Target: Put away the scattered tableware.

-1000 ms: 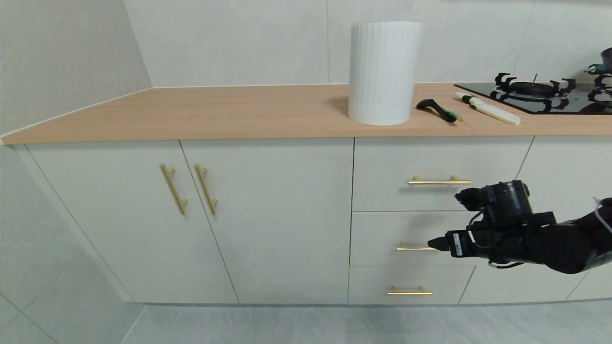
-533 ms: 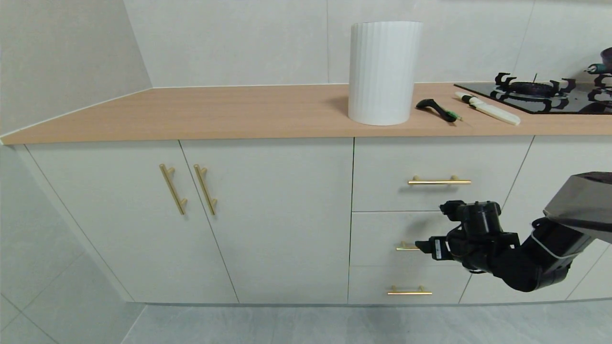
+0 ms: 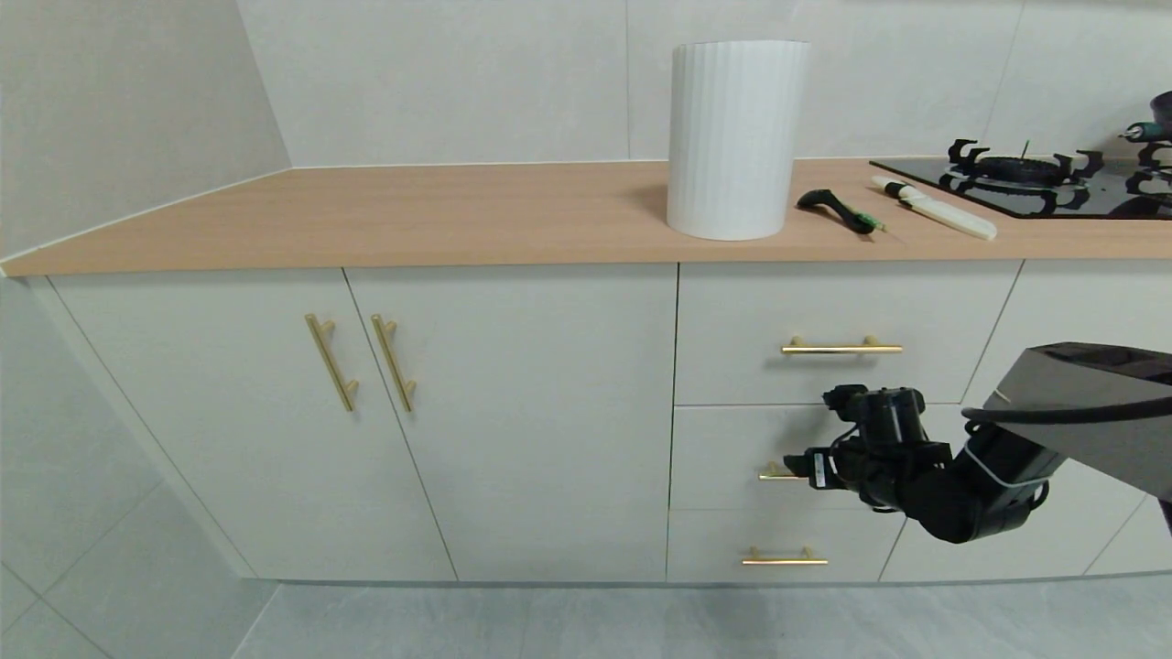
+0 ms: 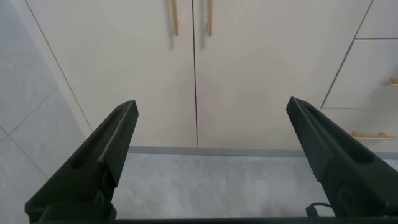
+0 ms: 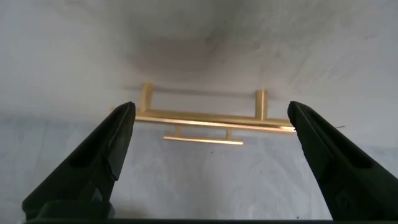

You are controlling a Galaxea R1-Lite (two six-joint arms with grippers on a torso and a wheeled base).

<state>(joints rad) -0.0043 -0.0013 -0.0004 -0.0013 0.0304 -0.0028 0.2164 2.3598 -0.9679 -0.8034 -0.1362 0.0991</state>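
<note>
Knife (image 3: 932,207) and black tool (image 3: 835,209) are seen lying on the surface (image 3: 458,220), well above the middle drawer (image 3: 723,439). Its handle (image 5: 211,118) is set level, just ahead of the right gripper (image 3: 797,465), whose fingers (image 5: 106,162) are spread apart. The bar's long axis is seen running from finger to finger, not across the gap. The left gripper (image 4: 211,109), likewise spread, is pointed at cupboard doors (image 4: 249,74).

The right arm (image 3: 971,499) was recorded as glossy black, with rounded joint housings. A pale band (image 3: 998,467) was noted at its wrist and a small white label (image 3: 818,469) behind the right gripper (image 3: 795,465). The left gripper (image 4: 211,106) fingers (image 4: 112,155) were noted as matte black wedges.
</note>
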